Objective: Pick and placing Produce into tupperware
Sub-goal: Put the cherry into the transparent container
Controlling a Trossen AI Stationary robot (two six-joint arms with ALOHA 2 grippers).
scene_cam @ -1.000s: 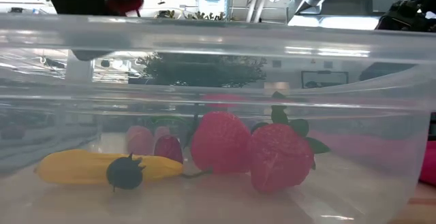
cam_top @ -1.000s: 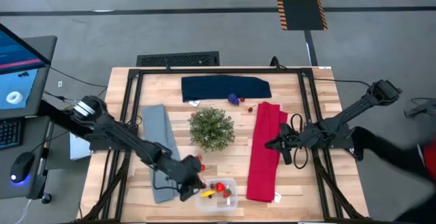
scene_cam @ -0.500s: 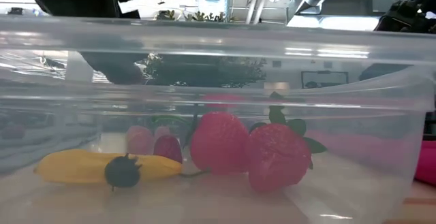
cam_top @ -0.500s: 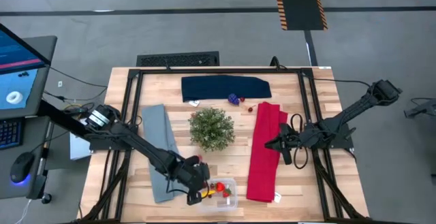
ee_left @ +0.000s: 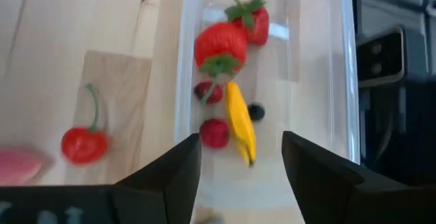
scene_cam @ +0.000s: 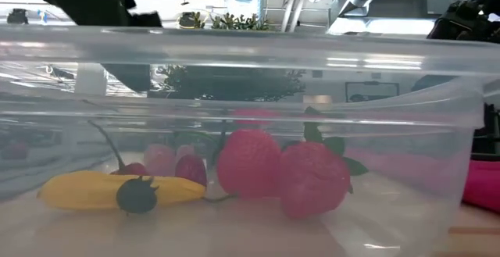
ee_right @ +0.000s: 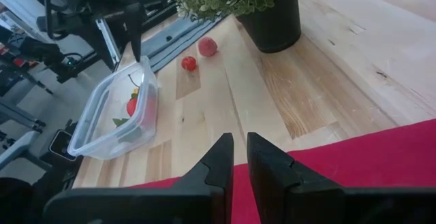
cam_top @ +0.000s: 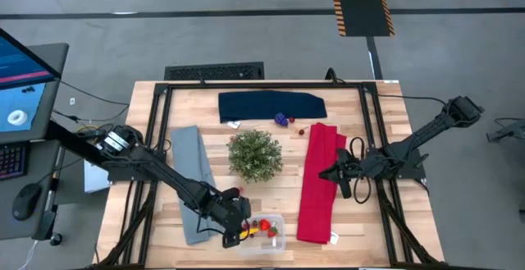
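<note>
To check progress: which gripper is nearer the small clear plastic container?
Left. The left gripper hangs open at the small clear plastic container; the right gripper waits over the red cloth.

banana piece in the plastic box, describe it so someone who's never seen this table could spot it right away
Look at the near edge of the wooden table, in front of the potted plant, where a clear plastic box sits. Inside lies a long yellow banana piece, flat on the floor of the box beside two big strawberries. It is the only yellow, stretched-out thing there; everything around it is round and red or dark.
</note>
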